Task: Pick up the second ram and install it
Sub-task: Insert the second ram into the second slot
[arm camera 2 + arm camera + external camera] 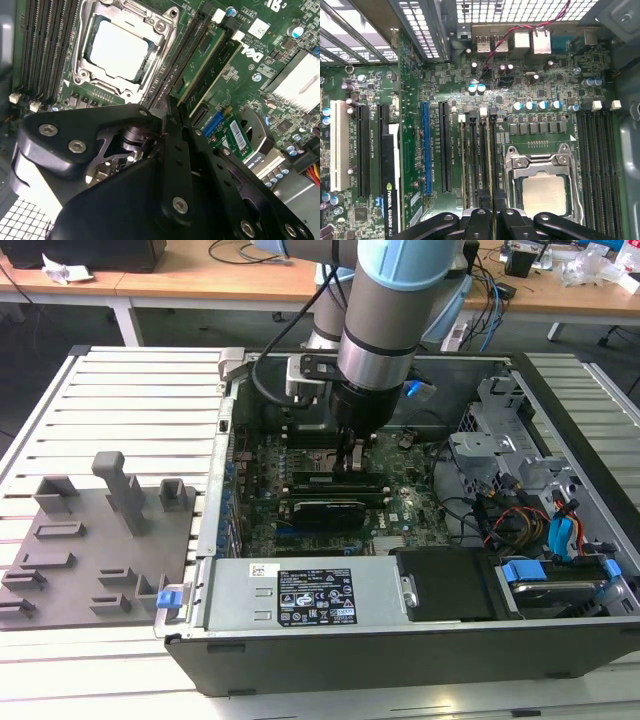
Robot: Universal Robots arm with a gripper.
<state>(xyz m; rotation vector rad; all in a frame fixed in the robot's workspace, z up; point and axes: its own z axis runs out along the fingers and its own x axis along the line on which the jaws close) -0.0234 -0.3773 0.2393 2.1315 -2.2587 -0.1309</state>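
We see the open computer case [420, 640] lying on the slatted worktop [120, 390], with the grey tray [80, 560] beside it on the exterior view's left. Inside, the gripper [352, 465] stands low over the motherboard [540, 80], beside the processor socket [120, 50]. Its fingers [492, 222] are drawn nearly together on the top edge of the second ram [493, 165], which stands edge-up in a slot. We judge the stick light, stiff and thin, fragile under twisting; hold it by its long upper edge, pressing straight down.
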